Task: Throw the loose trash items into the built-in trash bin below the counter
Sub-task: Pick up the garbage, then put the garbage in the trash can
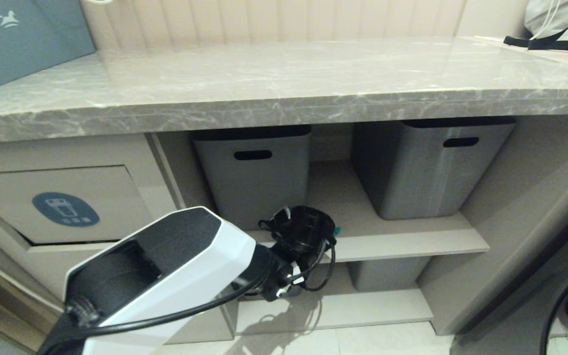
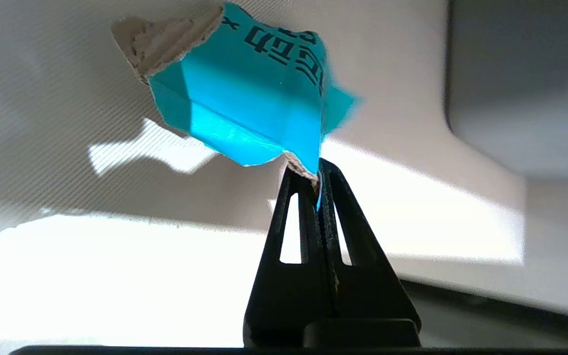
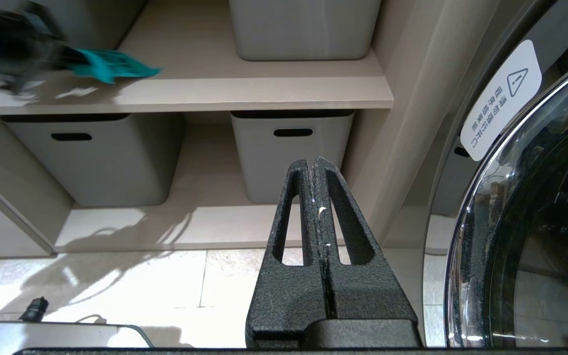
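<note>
A crumpled teal-blue wrapper (image 2: 249, 98) with dark lettering and a torn pale edge is pinched at one corner, hanging just above the shelf. The beige bin flap (image 1: 62, 204), with its round dark-blue sticker (image 1: 65, 208), sits below the grey marble worktop (image 1: 274, 84).

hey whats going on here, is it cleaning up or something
The robot is clearing trash. Its left gripper has its jaws shut on the edge of a crumpled teal-blue wrapper, held just above the upper shelf beside a grey storage bin. The built-in trash bin, with its round blue sticker, sits to the left under the counter, and the wrapper has not reached it. The right gripper is shut and idle.
</note>
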